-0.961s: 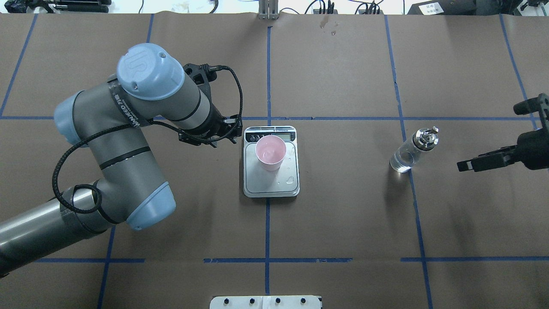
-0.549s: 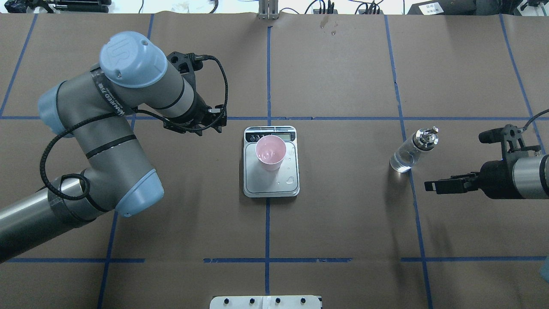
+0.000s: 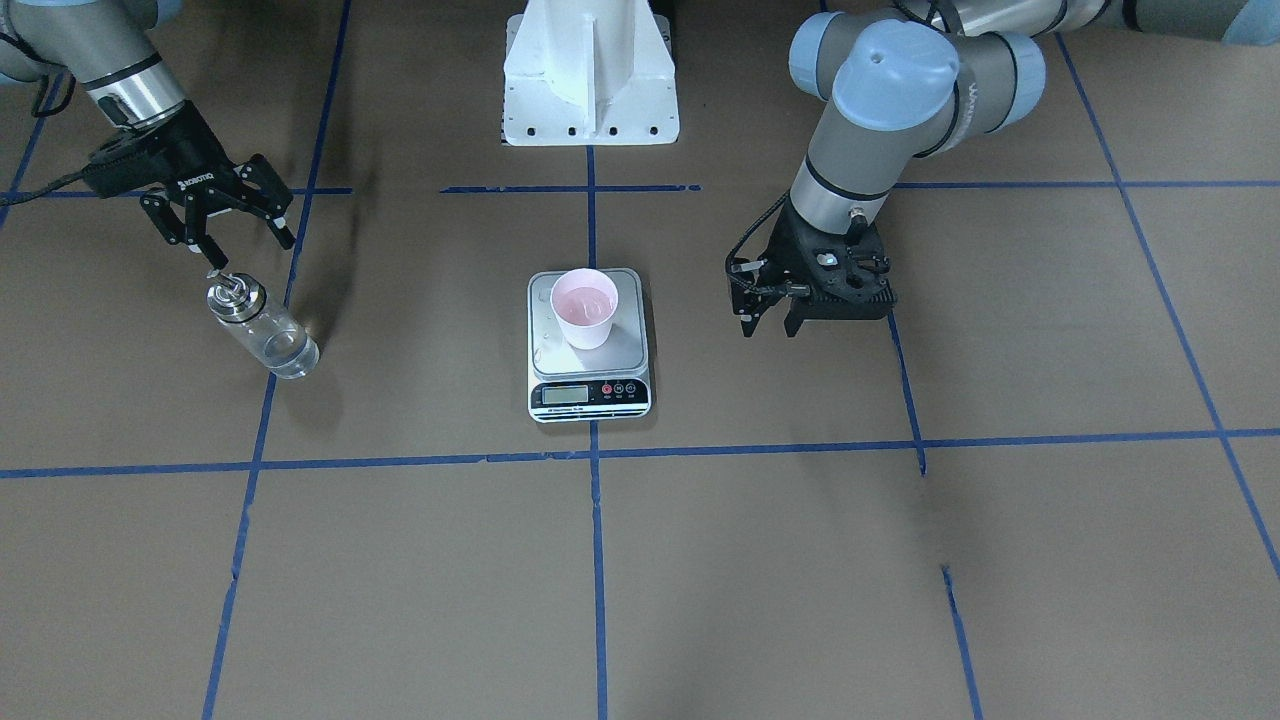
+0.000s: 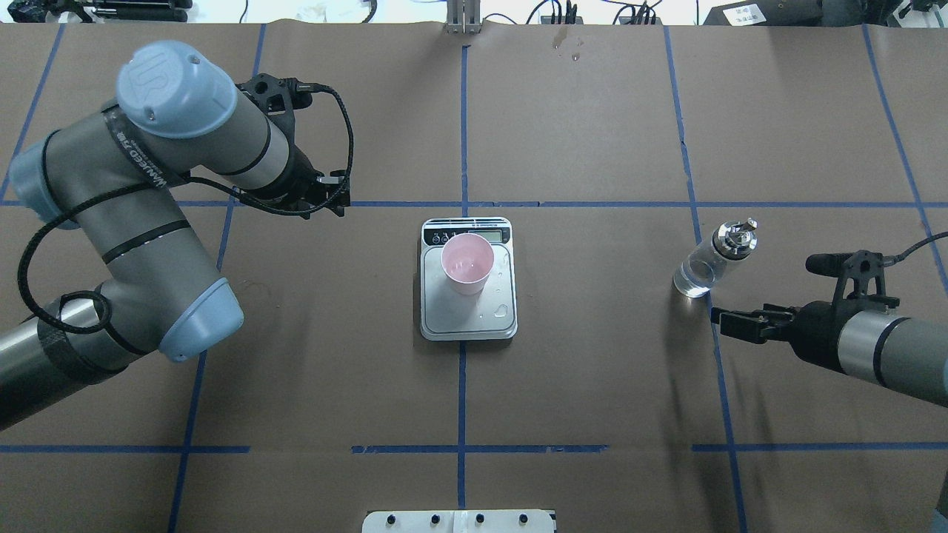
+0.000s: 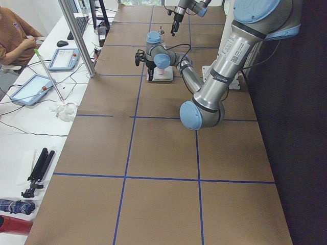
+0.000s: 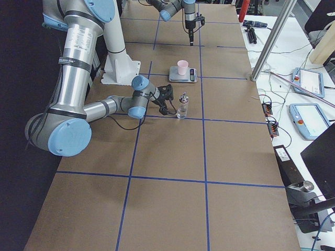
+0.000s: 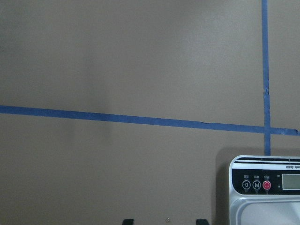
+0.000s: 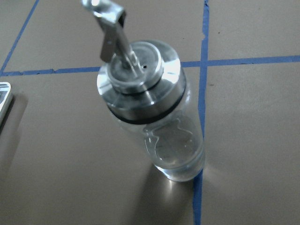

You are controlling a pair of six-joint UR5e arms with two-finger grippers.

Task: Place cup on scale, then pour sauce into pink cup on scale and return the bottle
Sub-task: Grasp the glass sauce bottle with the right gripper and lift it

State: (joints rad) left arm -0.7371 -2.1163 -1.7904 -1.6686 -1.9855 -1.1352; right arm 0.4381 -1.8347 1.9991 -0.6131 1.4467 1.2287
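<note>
Silver-topped white digital kitchen scale (image 4: 452, 311), the only one, sits mid-worktop (image 4: 592, 370) on brown paper. Its black strip carries three round buttons, one marked "M" and one red. Two grippers flank it. The left gripper (image 3: 767, 328) hangs beside it, jaws apart. The right gripper (image 3: 250, 255), lettered "ROBOTIQ", holds its jaws apart just beside the single clear glass, silver-capped bottle (image 4: 711, 259), upright with colourless sauce (image 8: 178, 161) low inside. One pale pink tapered cup (image 4: 467, 263) stands on the scale.

A brown table (image 4: 592, 370) crossed by blue tape lines (image 4: 461, 392), with a white side bench (image 5: 15, 143) holding 2 tablets (image 5: 30, 88).
</note>
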